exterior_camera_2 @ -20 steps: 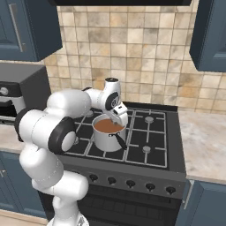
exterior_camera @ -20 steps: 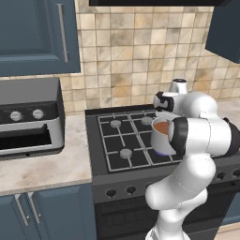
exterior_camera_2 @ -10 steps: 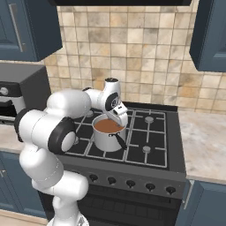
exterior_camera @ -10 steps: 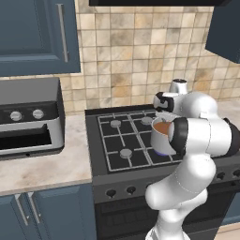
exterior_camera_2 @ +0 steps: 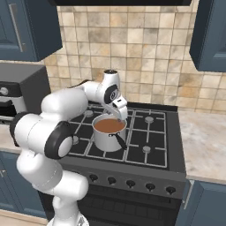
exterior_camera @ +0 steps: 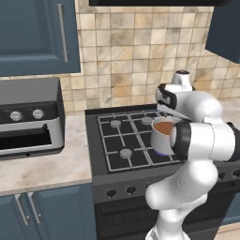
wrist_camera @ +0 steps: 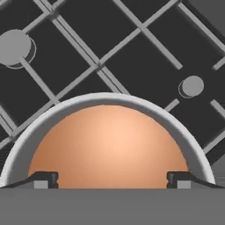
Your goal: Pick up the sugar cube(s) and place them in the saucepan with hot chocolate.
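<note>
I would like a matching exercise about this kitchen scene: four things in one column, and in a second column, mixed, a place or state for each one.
Things:
1. saucepan
2. claw
3. toaster oven
4. stove knobs

Places or states:
A. on the counter, left of the stove
B. open, above the brown liquid
C. in a row on the front of the stove
D. on the stove grate, holding brown liquid

Pairs: 1-D, 2-B, 3-A, 4-C
</note>
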